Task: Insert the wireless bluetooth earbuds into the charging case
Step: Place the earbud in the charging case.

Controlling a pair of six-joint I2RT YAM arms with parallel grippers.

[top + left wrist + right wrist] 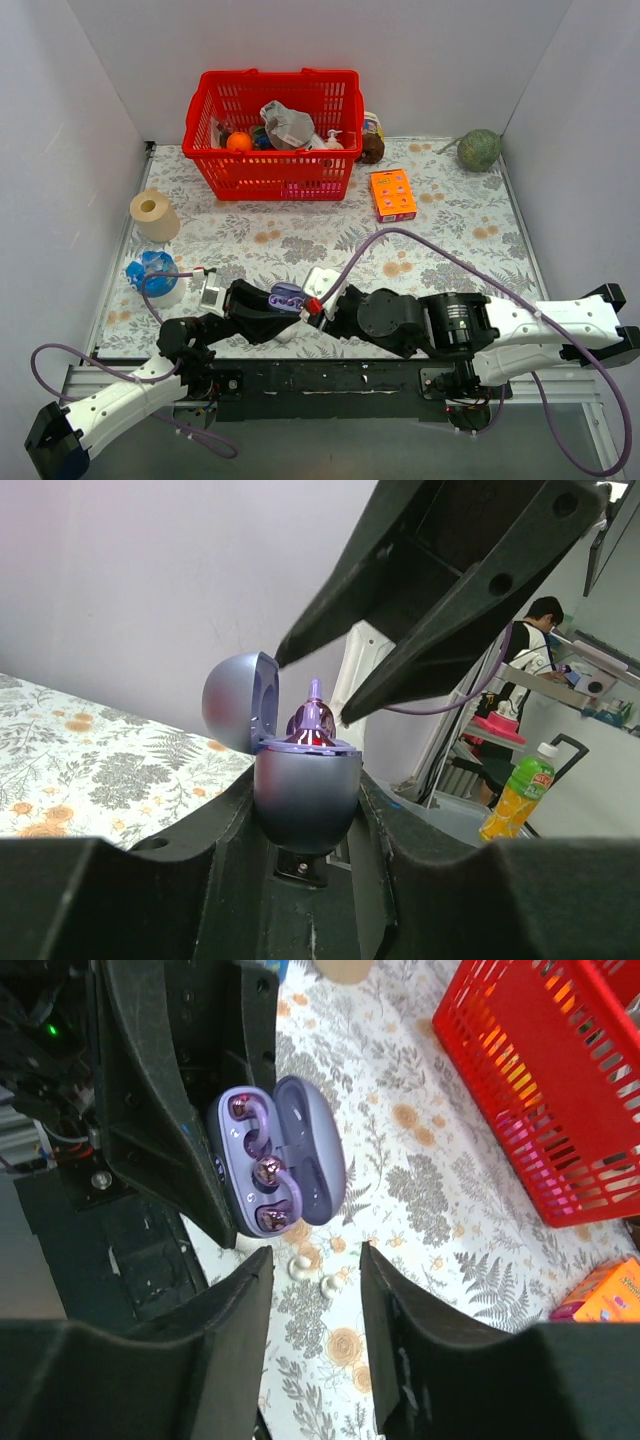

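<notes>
The left gripper (305, 825) clamps the open charging case (318, 1155), earbuds (265, 1170) inside, by the tabletop (450, 215)'s near edge; right gripper (315, 1255) gapes alongside.

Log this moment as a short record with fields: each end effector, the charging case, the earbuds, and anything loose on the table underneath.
left end effector: shut on the charging case, held off the table
right end effector: open, fingers spread, facing the case
case state: hinged open
earbuds: purple pieces sit inside the case; one pokes above the rim
loose items: two small pale pieces on the floral table, identity unclear
</notes>
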